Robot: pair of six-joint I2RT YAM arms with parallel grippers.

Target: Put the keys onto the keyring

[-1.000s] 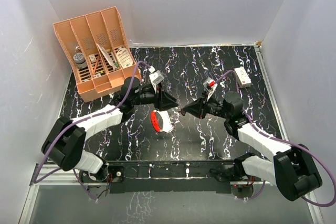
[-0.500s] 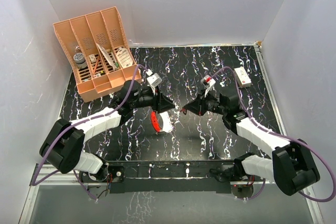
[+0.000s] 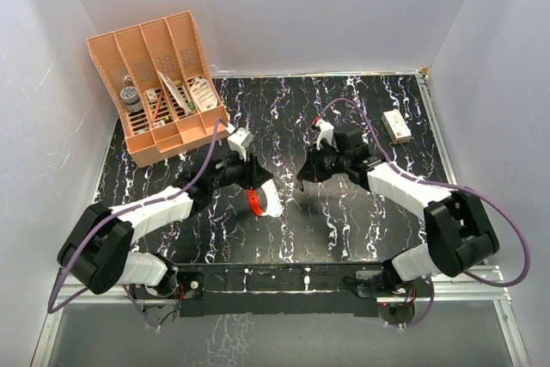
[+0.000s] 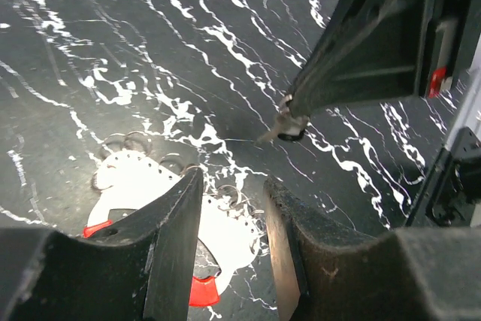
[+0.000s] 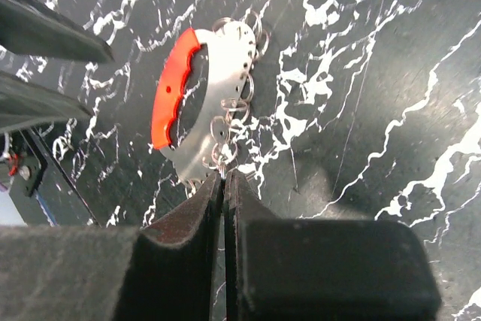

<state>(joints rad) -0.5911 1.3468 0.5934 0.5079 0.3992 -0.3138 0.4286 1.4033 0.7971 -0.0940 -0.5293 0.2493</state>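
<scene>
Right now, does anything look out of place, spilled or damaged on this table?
Nothing stands out: the keyring lies whole on the table, and the right hand pinches a tiny key.

We see a peach organizer (image 3: 185, 36) well left of and beyond the left fingers (image 4: 169, 253). A small white box (image 3: 395, 126) lies well right of the right fingers (image 5: 188, 231). Both sit on the marbled desk (image 3: 344, 221).

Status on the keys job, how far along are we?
Done: the right gripper is shut on the small key, pinched at its fingertips. In hand: it holds the key close beside the keyring, which lies on the table, while the left gripper hangs open over it. Left: the key is not on any of the small wire rings along the keyring's edge yet.
</scene>
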